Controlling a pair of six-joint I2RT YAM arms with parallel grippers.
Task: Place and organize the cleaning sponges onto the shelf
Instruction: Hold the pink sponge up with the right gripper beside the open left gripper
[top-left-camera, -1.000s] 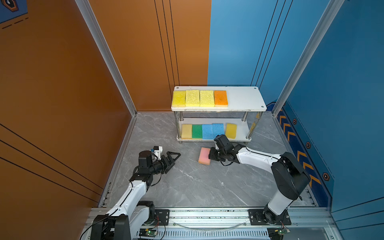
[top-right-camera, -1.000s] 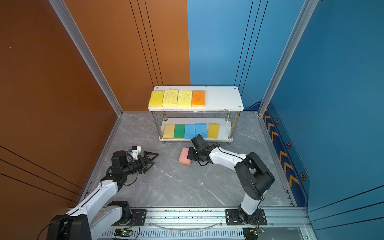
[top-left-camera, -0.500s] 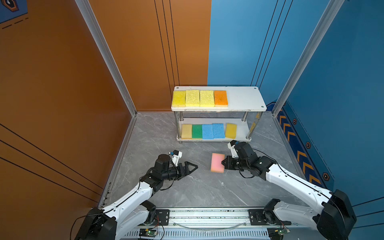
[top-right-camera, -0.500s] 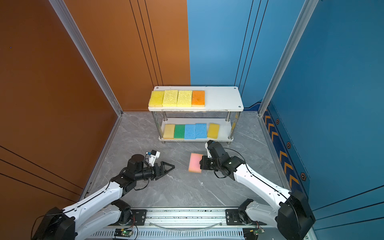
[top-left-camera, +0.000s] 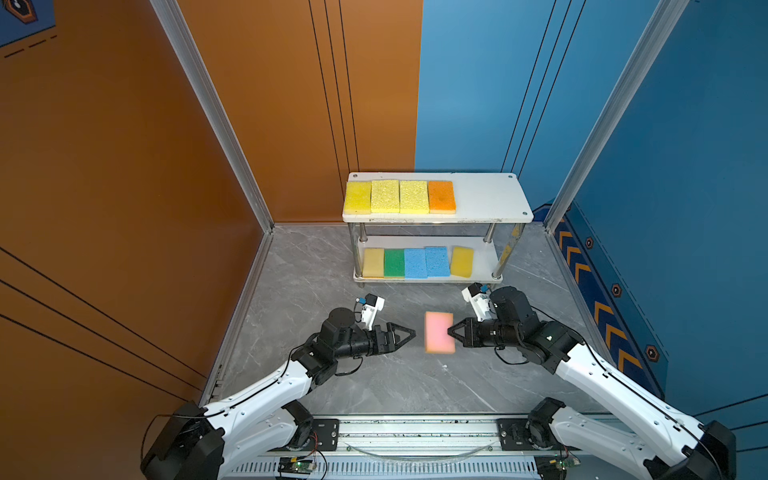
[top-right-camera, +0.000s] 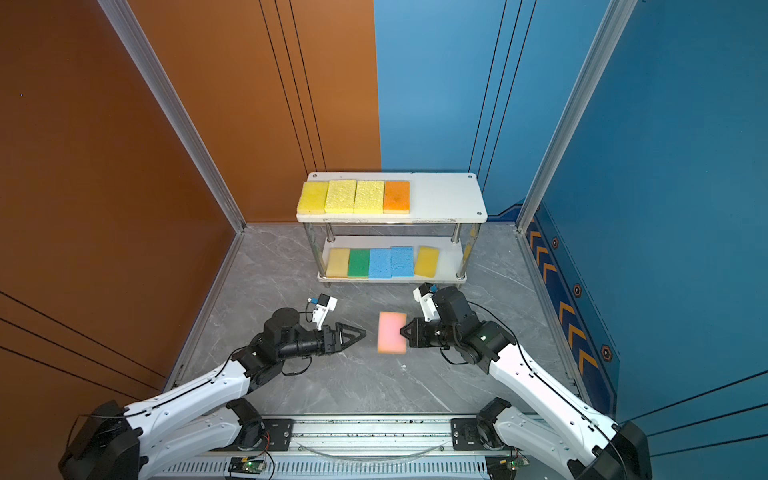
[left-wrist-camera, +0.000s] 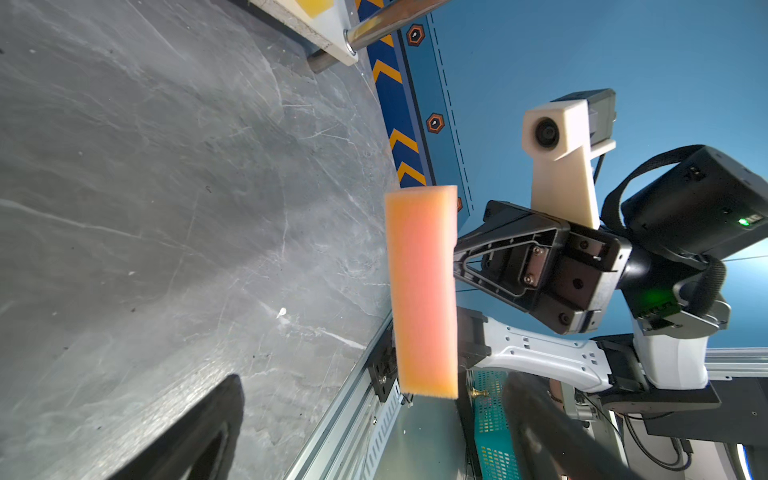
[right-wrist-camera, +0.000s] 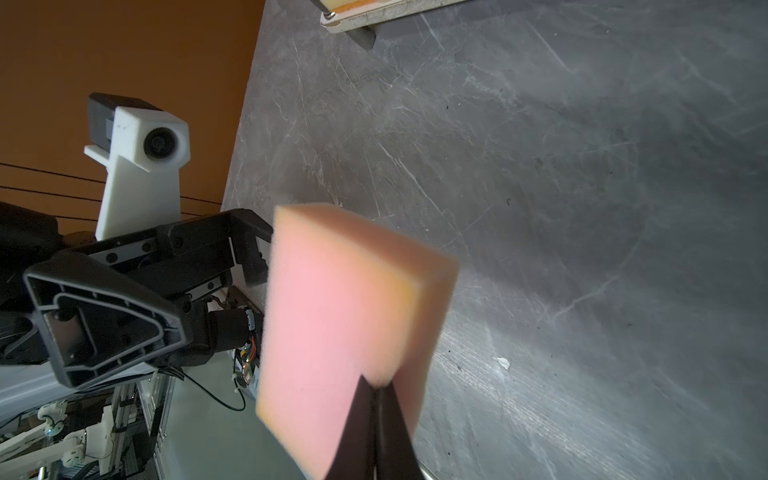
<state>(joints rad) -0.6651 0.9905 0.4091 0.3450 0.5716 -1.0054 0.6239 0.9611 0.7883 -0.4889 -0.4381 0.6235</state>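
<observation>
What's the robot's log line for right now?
right hand: shut on pink sponge | left hand: open, empty | shelf: room on top

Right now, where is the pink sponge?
In both top views the pink sponge hangs centrally in front of the shelf, pinched by the right pincer, facing the open left pincer.

The pink sponge (top-left-camera: 439, 338) no longer lies on the floor close before the shelf (top-left-camera: 486, 199). Pinched by the right gripper (top-left-camera: 450, 332), it has been lifted and carried farther out from the shelf, and it is now held roughly flat. The left gripper (top-left-camera: 410, 333) has swung in from off the shelf's left side and is now just beside the pink sponge.
</observation>
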